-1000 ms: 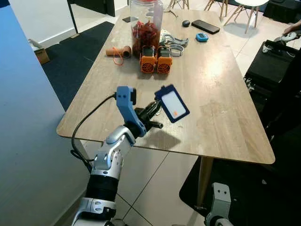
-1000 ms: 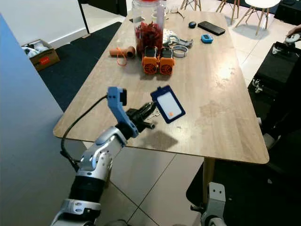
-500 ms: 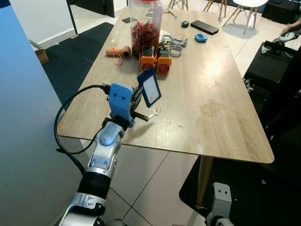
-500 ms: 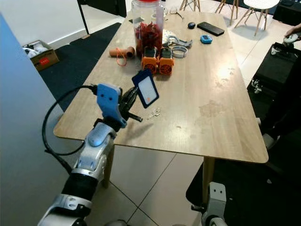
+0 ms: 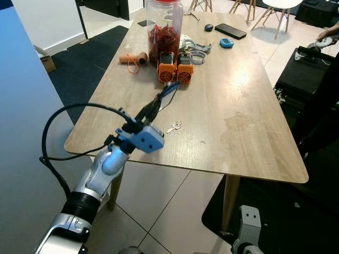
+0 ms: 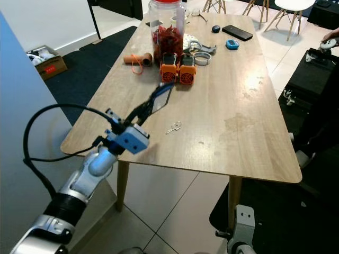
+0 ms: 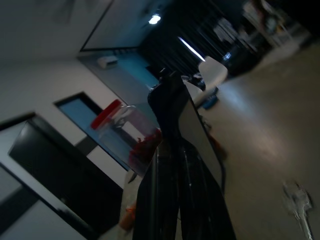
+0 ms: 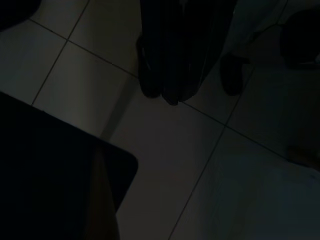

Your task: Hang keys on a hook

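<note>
In the eye views, the left gripper [image 5: 157, 103] is raised over the desk [image 5: 249, 121], its fingers clamped on a blue card holder [image 5: 168, 94]. A key [image 5: 174, 126] lies on the desk just beside it. In the left wrist view, the card holder [image 7: 192, 125] stands between the fingers, with a jar [image 7: 125, 132] beyond. In the dark right wrist view, the right gripper [image 8: 175, 75] hangs over floor tiles, fingers together.

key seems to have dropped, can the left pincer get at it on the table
Probably not as is: the left pincer is shut on the card. The key lies bare on the table beside it, nothing over it.
</note>
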Tool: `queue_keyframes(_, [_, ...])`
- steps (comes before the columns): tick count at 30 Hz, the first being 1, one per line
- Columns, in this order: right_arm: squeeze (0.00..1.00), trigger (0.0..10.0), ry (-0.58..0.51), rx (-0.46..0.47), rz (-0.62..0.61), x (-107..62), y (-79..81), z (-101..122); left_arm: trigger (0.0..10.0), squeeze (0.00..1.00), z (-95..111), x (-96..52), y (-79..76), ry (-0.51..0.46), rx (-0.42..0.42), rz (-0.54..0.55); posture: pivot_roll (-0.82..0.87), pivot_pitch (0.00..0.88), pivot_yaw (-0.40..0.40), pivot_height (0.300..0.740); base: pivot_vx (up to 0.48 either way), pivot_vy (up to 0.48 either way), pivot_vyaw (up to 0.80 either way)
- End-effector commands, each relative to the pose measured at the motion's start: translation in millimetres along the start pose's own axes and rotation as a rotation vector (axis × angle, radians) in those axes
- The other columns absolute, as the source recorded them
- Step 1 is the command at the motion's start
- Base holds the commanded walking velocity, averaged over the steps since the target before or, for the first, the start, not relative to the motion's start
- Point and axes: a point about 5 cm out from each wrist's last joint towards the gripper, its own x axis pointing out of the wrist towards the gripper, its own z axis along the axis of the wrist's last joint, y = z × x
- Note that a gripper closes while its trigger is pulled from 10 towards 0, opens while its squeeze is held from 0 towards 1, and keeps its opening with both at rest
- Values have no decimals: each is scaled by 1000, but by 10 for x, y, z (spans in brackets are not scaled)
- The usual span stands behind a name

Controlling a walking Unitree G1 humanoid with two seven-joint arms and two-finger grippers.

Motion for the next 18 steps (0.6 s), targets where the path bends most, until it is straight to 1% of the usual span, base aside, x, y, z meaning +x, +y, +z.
queue_keyframes(1, [0, 10000, 12, 4, -5, -12, -16, -33, 0, 0, -38, -78, -124, -5, 65, -74, 46, 47, -18, 740, 0, 0, 0])
queue_keyframes(2, [0, 10000, 12, 4, -5, -12, -16, -33, 0, 0, -38, -78, -124, -5, 65, -74, 46, 47, -18, 740, 0, 0, 0])
queue_keyframes(3, [0, 10000, 11, 4, -5, -11, -13, -32, 0, 0, -58, -107, -187, -2, 99, -105, 46, 47, -18, 740, 0, 0, 0])
queue_keyframes(4, [0, 10000, 11, 4, -5, -11, -13, -32, 0, 0, -58, -107, -187, -2, 99, -105, 46, 47, -18, 740, 0, 0, 0])
queue_keyframes(5, [0, 10000, 8, 4, -5, -9, -13, -25, 0, 0, -97, -157, -319, 10, 173, -156, 37, 47, -14, 740, 0, 0, 0])
queue_keyframes(7, [0, 10000, 6, 4, -6, -9, -14, -22, 0, 0, -113, -193, -389, 12, 213, -176, 37, 47, -14, 740, 0, 0, 0])
queue_keyframes(8, [0, 10000, 6, 4, -6, -9, -14, -22, 0, 0, -113, -193, -389, 12, 213, -176, 37, 47, -14, 740, 0, 0, 0])
queue_keyframes(9, [0, 10000, 5, 3, -8, -9, -14, -22, 0, 0, -133, -238, -448, 19, 237, -200, 37, 47, -14, 740, 0, 0, 0])
queue_keyframes(12, [0, 10000, 4, 1, -8, -10, -20, -19, 0, 0, -141, -270, -490, 16, 250, -217, 38, 48, -15, 740, 0, 0, 0])
queue_keyframes(14, [0, 10000, 4, 0, -10, -12, -25, -20, 0, 0, -165, -310, -546, 23, 265, -239, 39, 48, -16, 740, 0, 0, 0])
queue_keyframes(18, [0, 10000, 3, 0, -11, -12, -30, -17, 0, 0, -190, -328, -583, 39, 279, -237, 39, 48, -15, 740, 0, 0, 0])
